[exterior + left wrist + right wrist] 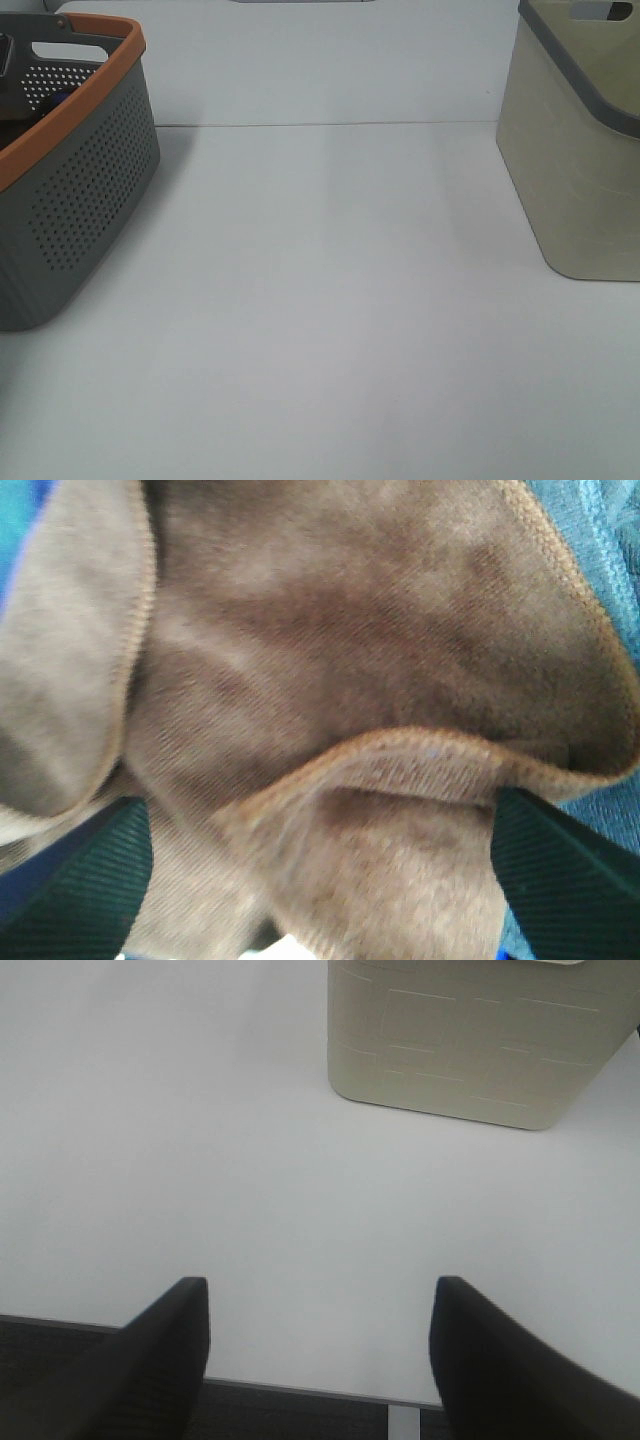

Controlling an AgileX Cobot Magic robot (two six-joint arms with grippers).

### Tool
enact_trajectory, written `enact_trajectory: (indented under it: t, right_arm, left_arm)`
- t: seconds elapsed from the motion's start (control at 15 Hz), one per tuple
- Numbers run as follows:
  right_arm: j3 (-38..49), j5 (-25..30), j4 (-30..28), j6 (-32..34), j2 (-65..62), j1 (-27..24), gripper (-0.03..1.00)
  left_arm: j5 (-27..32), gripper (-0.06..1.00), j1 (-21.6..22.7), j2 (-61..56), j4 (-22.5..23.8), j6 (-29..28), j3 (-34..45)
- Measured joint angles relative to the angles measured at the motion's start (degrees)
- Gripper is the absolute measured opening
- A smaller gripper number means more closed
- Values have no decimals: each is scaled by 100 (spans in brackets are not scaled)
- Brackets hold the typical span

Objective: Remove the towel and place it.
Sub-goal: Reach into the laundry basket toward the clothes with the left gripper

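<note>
Our left gripper (320, 900) hangs spread wide over the brown towel (330, 660), gripping nothing. The towel lies bunched on blue cloth (595, 530), apparently inside the grey orange-rimmed basket (90, 200). We should close on its raised hemmed edge, pinching only brown. Our right gripper (320, 1350) is open and empty above the table (200, 1160).

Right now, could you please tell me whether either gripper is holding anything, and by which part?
Nothing seems held yet. The left gripper is open, with a fold of the towel between its jaws; the right gripper is open and empty.
</note>
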Motion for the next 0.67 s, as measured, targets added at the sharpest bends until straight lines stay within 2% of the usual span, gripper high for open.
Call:
enact_trajectory:
  t: [0.27,0.4,0.67]
  right_arm:
    - [0,0,0,0,0,0,65]
    - [0,0,0,0,0,0,65]
    - [0,0,0,0,0,0,65]
  left_arm:
    - [80,74,0,40,-23,103,0]
    - [241,71,0,40,-23,97,0]
    - [705,65,-6,40,-23,-235,0]
